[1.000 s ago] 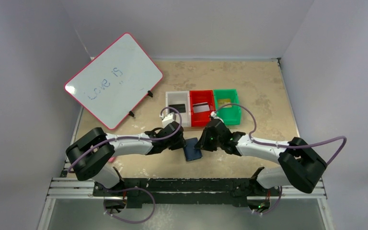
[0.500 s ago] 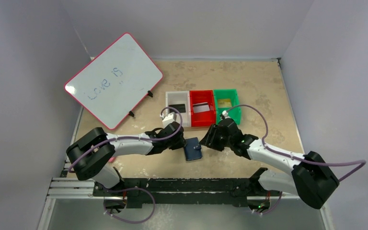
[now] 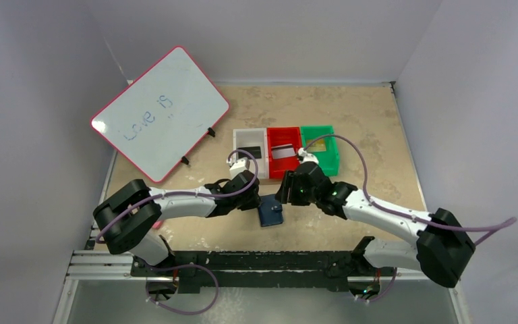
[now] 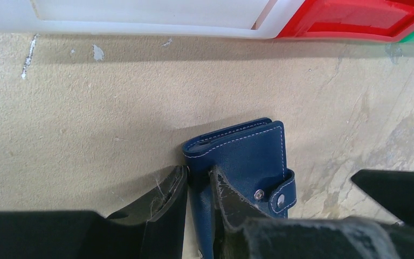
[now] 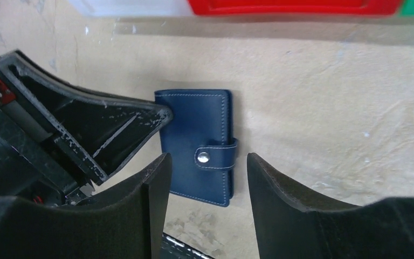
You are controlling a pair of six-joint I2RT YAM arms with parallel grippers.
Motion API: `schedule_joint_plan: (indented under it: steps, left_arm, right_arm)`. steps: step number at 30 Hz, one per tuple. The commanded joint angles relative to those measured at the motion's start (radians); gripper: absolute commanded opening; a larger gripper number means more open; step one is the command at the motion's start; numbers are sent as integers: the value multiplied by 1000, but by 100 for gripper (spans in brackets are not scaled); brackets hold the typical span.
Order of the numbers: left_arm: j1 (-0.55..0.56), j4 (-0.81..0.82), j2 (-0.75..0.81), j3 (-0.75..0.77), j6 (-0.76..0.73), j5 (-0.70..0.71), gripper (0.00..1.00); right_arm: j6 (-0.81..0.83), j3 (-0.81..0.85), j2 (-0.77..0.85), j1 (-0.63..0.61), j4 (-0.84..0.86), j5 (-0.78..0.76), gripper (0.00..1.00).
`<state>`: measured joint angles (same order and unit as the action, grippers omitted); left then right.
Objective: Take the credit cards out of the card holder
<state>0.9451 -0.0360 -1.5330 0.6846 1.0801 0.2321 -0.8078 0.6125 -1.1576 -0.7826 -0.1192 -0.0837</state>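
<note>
The navy card holder [image 3: 270, 210] lies closed on the table with its tab unsnapped. My left gripper [image 4: 198, 183] is shut on its spine edge, where the holder [image 4: 248, 156] shows blue with white stitching. My right gripper [image 5: 207, 157] is open and hovers just above the holder [image 5: 194, 129], with the tab between its fingertips and no contact. A black card [image 3: 250, 152] lies in the white bin [image 3: 237, 146], a silver-grey card [image 3: 283, 153] in the red bin [image 3: 284, 173], and a gold-tan card [image 3: 315, 144] in the green bin [image 3: 328, 162].
The three bins stand in a row just beyond the holder. A pink-framed whiteboard [image 3: 158, 111] stands propped at the back left. Grey walls close in the table on three sides. The left gripper's finger [image 5: 113, 127] sits close to my right fingers.
The right arm swung out to the right, and its gripper is still over the holder. The left gripper and the holder have not moved.
</note>
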Motion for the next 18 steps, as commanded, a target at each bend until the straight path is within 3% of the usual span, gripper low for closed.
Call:
schedule_joint_plan:
  steps: [1, 18]
  left_arm:
    - [-3, -132, -1, -19, -53, 24, 12]
    - [-3, -122, 4, -21, -40, 16, 13]
  right_arm:
    - [6, 79, -88, -94, -24, -78, 55]
    - [44, 178, -279, -186, -113, -198, 63]
